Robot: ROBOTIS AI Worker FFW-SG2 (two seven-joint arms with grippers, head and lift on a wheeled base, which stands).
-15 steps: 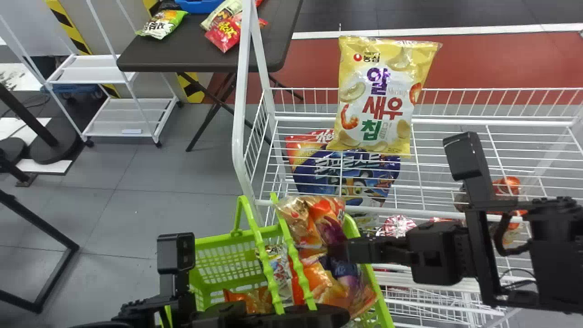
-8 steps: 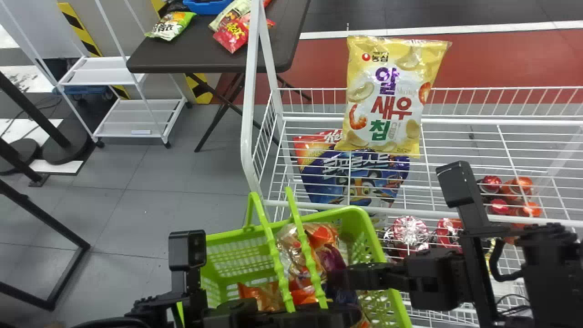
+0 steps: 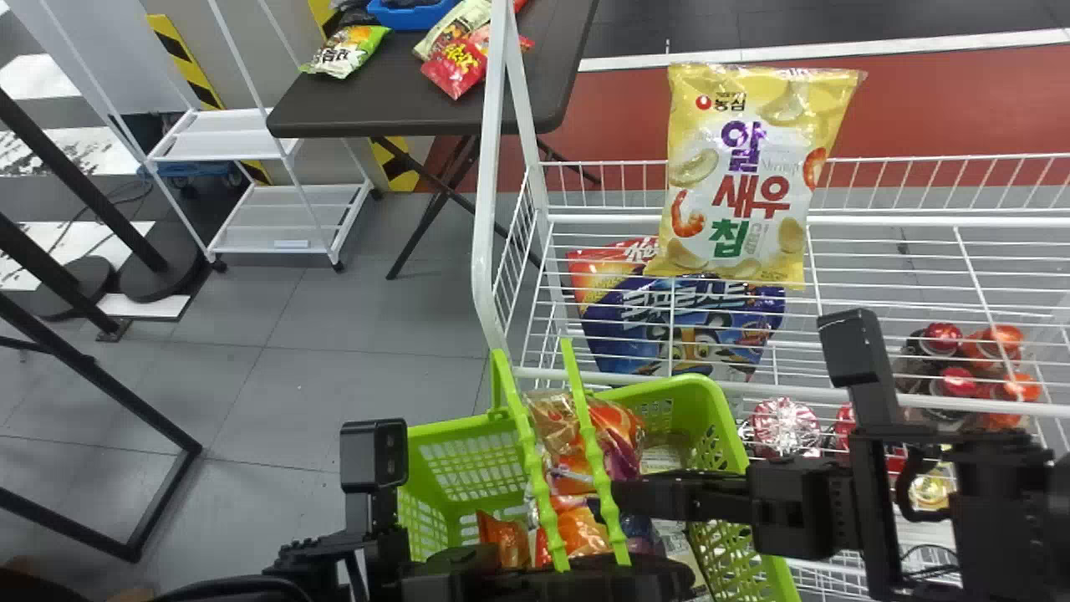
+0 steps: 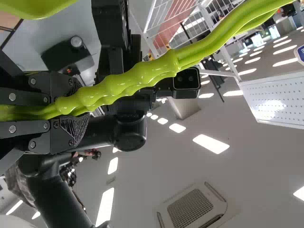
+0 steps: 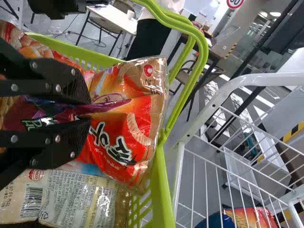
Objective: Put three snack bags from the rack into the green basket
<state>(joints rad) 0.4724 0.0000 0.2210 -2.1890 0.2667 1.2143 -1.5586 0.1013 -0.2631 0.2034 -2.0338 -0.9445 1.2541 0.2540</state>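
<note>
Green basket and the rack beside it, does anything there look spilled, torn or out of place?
Nothing looks spilled or torn. The orange snack bag is creased where the right gripper pinches it at the green basket, likely just from the grip. The yellow snack bag pokes above the rack's rear rail, but looks undamaged.

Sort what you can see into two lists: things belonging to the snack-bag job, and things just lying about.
Belonging to the job:
green basket, its handles held by the left gripper
orange snack bag, held by the right gripper
white rack
yellow bag and blue bag there

Just lying about:
dark table
red packet
blue tray
white trolley
</note>
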